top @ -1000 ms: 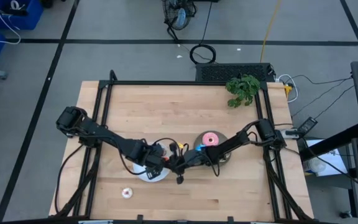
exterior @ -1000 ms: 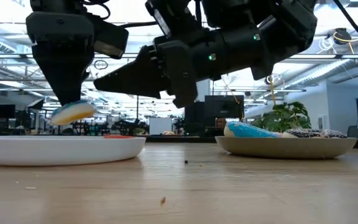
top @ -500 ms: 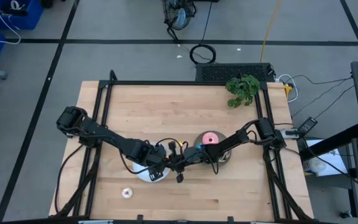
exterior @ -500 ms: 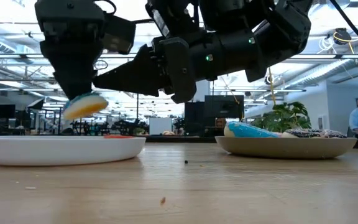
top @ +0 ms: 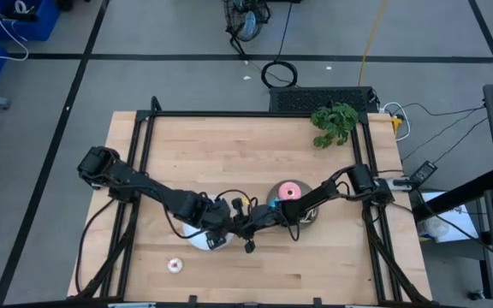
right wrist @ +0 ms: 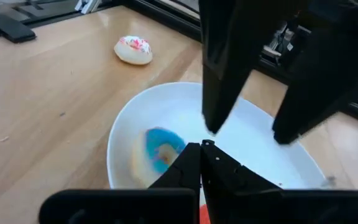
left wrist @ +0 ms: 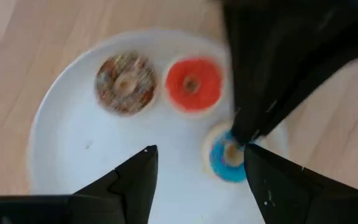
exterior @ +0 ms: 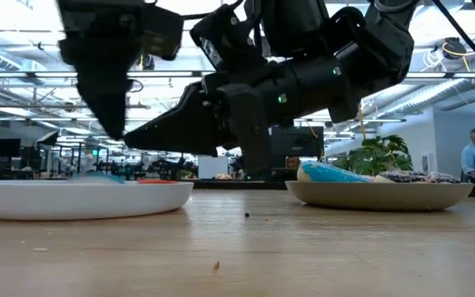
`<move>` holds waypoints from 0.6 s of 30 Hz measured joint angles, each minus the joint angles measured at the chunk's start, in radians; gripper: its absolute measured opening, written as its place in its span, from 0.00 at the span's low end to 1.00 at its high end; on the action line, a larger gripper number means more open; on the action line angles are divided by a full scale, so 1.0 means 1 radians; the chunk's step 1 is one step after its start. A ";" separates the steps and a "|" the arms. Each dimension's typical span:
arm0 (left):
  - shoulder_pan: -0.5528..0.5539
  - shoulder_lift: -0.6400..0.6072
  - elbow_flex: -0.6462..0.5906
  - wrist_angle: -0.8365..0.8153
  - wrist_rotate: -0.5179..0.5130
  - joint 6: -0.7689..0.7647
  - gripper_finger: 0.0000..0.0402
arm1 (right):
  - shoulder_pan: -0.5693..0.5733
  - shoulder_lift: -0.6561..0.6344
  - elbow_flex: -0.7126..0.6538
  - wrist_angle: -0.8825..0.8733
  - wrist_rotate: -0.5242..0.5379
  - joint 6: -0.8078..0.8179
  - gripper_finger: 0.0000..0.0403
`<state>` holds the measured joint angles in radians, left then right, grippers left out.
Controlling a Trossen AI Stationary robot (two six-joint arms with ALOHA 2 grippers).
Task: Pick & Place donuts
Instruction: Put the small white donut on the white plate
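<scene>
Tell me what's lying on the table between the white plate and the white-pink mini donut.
Nothing: bare wood separates the white plate from the white-pink mini donut, as the right wrist view shows. The high view agrees.

A light wooden surface (top: 246,145) edged by a black metal frame (top: 255,114) stands on a grey floor (top: 169,34) crossed by dark lines. A green leafy plant (top: 334,122) sits at one far corner. Blue bins (top: 11,26) stand well away from coiled black cable (top: 279,74). Beyond, ceiling lights (exterior: 23,78) line an open hall, where a person (exterior: 473,157) stands.
</scene>
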<state>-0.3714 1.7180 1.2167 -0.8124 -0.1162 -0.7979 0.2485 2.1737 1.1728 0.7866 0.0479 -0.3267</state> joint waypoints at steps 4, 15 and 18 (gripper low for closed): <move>-0.012 0.000 0.000 0.004 -0.020 -0.001 0.59 | 0.006 -0.009 0.000 -0.004 0.002 -0.007 0.00; -0.070 -0.061 0.001 -0.147 -0.098 -0.003 0.59 | 0.050 -0.256 -0.102 -0.162 0.025 -0.071 0.00; -0.095 -0.118 0.001 -0.164 -0.166 -0.027 0.59 | 0.047 -0.421 -0.231 -0.160 0.009 -0.047 0.00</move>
<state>-0.4668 1.6004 1.2181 -0.9766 -0.2819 -0.8244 0.2958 1.7529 0.9419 0.6262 0.0566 -0.3736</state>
